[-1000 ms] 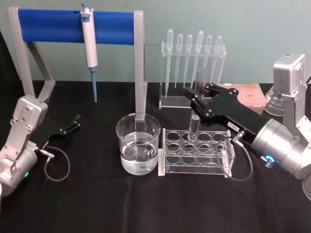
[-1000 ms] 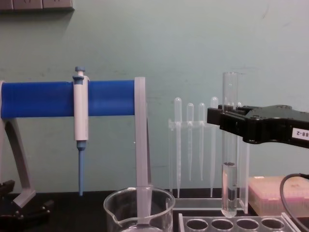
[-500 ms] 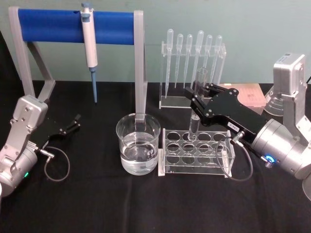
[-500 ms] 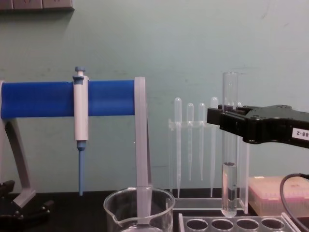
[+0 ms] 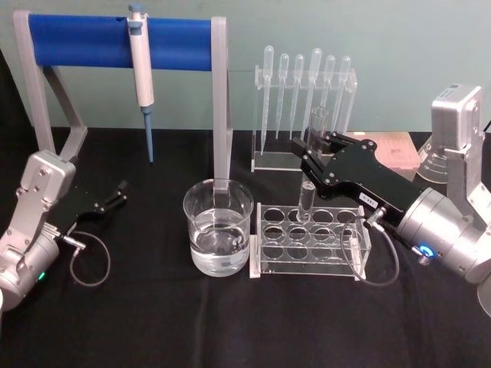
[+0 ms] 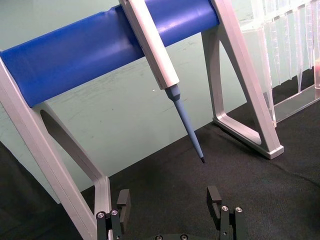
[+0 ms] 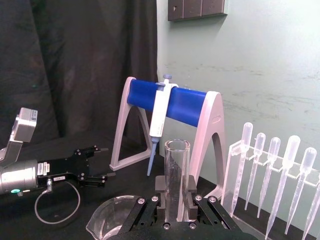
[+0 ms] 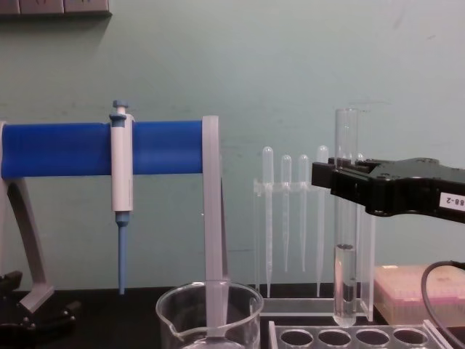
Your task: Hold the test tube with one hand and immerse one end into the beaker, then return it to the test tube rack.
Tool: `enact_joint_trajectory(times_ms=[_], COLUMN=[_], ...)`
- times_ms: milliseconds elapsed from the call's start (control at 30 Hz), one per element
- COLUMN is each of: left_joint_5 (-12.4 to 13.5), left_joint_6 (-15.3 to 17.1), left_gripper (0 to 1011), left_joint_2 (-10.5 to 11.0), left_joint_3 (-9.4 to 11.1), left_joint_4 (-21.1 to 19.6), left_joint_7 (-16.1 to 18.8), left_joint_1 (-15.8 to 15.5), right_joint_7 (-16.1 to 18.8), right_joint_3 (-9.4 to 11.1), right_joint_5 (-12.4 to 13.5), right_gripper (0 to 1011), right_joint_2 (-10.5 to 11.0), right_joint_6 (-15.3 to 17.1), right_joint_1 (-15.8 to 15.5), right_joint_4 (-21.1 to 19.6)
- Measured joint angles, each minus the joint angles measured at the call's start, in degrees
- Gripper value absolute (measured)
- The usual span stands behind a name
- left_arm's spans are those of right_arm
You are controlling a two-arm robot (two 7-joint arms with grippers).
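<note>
The test tube (image 5: 306,196) stands upright in my right gripper (image 5: 313,156), whose jaws are shut on its upper half. In the chest view the test tube (image 8: 346,218) has its round bottom just above the clear tube rack (image 8: 349,337), with its rim above the right gripper (image 8: 343,179). The right wrist view shows the test tube (image 7: 176,170) clamped between the fingers of the right gripper (image 7: 176,204). The beaker (image 5: 219,228) holds clear liquid and sits left of the rack, apart from the tube. My left gripper (image 5: 120,192) rests open at the far left.
A clear rack (image 5: 308,239) with several holes sits under the tube. Behind it is a stand of plastic pipettes (image 5: 303,100). A white-and-blue pipettor (image 5: 140,69) hangs on a blue-barred stand (image 5: 115,40) behind the beaker. A pink box (image 8: 414,291) lies at the back right.
</note>
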Motion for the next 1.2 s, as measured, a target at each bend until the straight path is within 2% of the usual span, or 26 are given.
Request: enact_joint_trajectory(times_ms=[900, 1067, 1200], left_joint_5=[0.00, 0.00, 0.00], left_joint_6=[0.00, 0.00, 0.00], left_gripper=[1000, 1000, 1000], left_joint_2=[0.00, 0.00, 0.00], left_joint_3=[0.00, 0.00, 0.00], left_joint_4=[0.00, 0.00, 0.00], left_joint_7=[0.00, 0.00, 0.00], left_joint_1=[0.00, 0.00, 0.00], right_joint_7=[-0.05, -0.15, 0.41], right_joint_3=[-0.09, -0.99, -2.65], right_joint_5=[-0.13, -0.77, -1.33], right_gripper=[224, 224, 224], right_joint_2=[-0.02, -0.82, -2.21], right_joint_6=[0.36, 1.11, 1.12], right_joint_1=[0.14, 1.92, 4.48], right_joint_4=[-0.17, -0.79, -0.18])
